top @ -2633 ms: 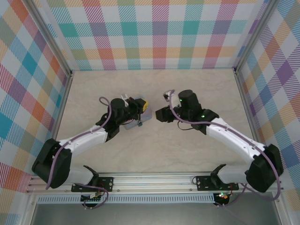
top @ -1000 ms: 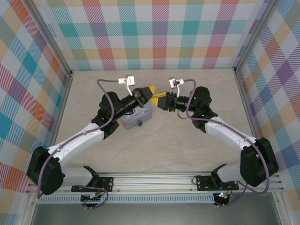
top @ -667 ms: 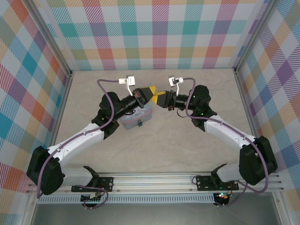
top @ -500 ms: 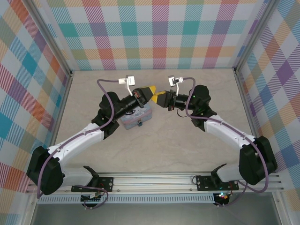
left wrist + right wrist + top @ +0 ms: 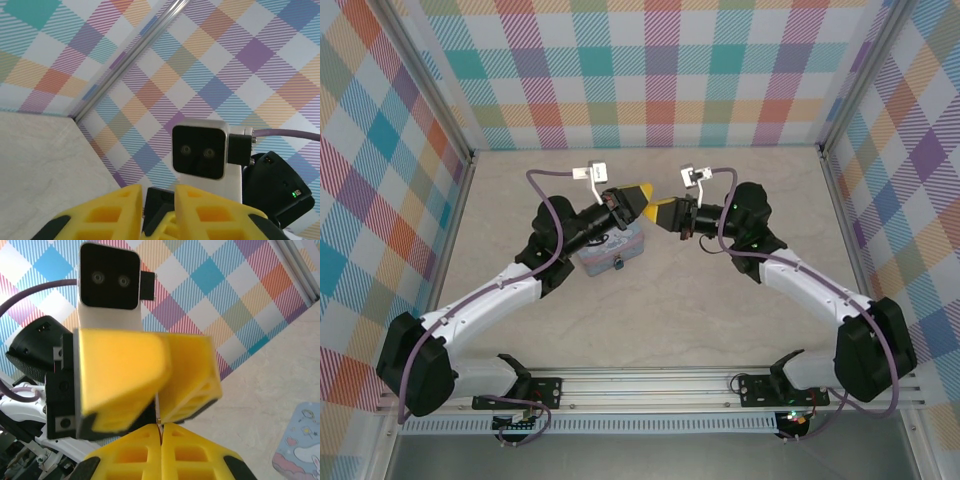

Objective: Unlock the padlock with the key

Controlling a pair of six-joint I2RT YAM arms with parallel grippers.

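Both arms are bolted to a rail [image 5: 650, 385] along the near edge of the desk [image 5: 670, 310], the left arm [image 5: 500, 295] on the left and the right arm [image 5: 810, 285] on the right. Each reaches toward the far middle. There the left gripper [image 5: 648, 189] and right gripper [image 5: 660, 210] meet tip to tip above the desk, the left one slightly farther. Whether they touch cannot be told. A tin [image 5: 610, 255] lies on the desk under the left arm's wrist, nearer than the gripper tips and left of the right gripper. Walls [image 5: 660, 80] stand along the desk's left, far and right sides.
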